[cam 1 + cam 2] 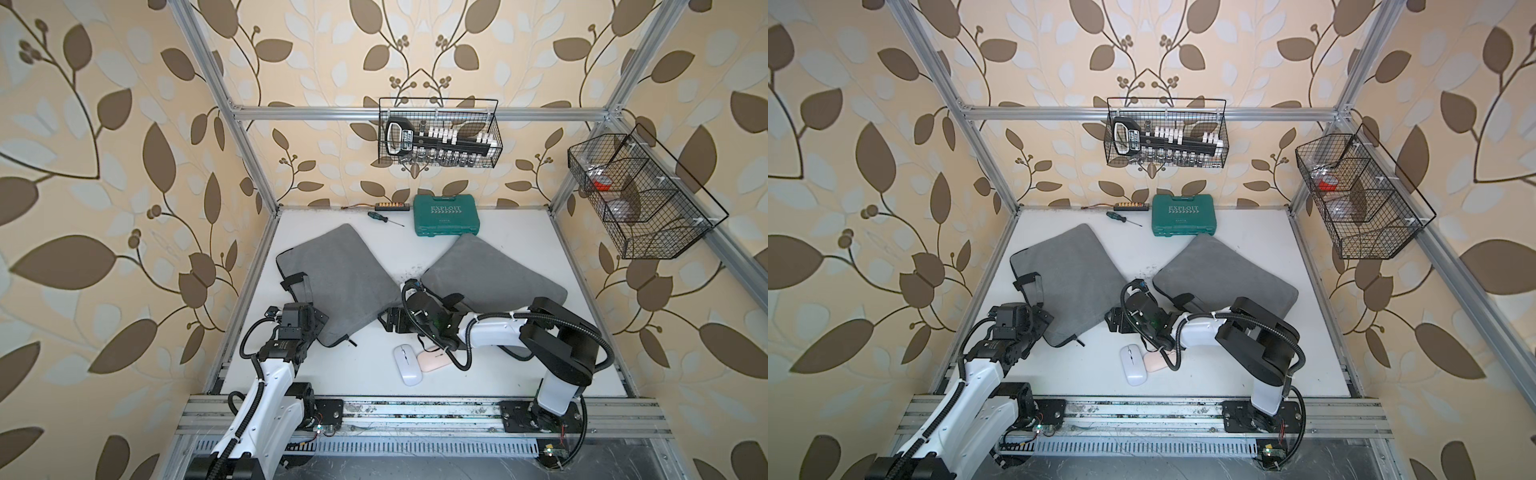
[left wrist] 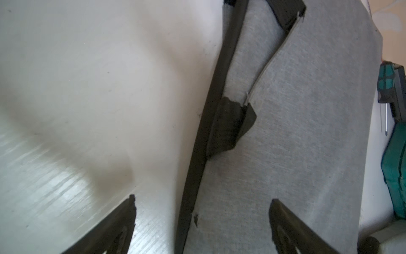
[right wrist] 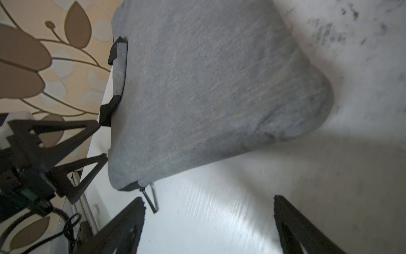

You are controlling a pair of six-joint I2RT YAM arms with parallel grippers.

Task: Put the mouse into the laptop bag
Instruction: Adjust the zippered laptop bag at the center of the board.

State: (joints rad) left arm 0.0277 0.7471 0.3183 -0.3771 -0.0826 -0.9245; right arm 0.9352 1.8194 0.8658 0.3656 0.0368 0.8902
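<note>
Left gripper (image 2: 202,198): jaws are standing spread, gripping nothing, straddling the black zipper edge (image 2: 211,105) of the laptop bag (image 1: 345,270) near its front corner
Right gripper (image 3: 208,196): jaws are standing spread and empty, facing the same bag's near corner; the zipper pull (image 3: 151,200) is lying just beside one finger
Laptop bag: lying flat on the table (image 1: 340,374) and looking zipped, judging by the pull sitting at the corner; a second bag (image 1: 494,270) is lying beside it
Mouse: a white mouse (image 1: 408,365) and a pink mouse (image 1: 432,360) are lying close together near the table's front, outside both bags; the right arm is passing over the pink one
Step in hand: probably opening the bag before any pick-up
Doing it well: the left jaws should be pinning the fabric beside the zipper while the right jaws are closing squarely on the thin pull and drawing it along the track, not upward, so the soft bag is not sliding
Writing: the green case (image 1: 445,221) is showing "EXPLOIT" over a row of arrows; smaller print there is too small to read, as is the label on the tool in the wire basket (image 1: 440,133)
</note>
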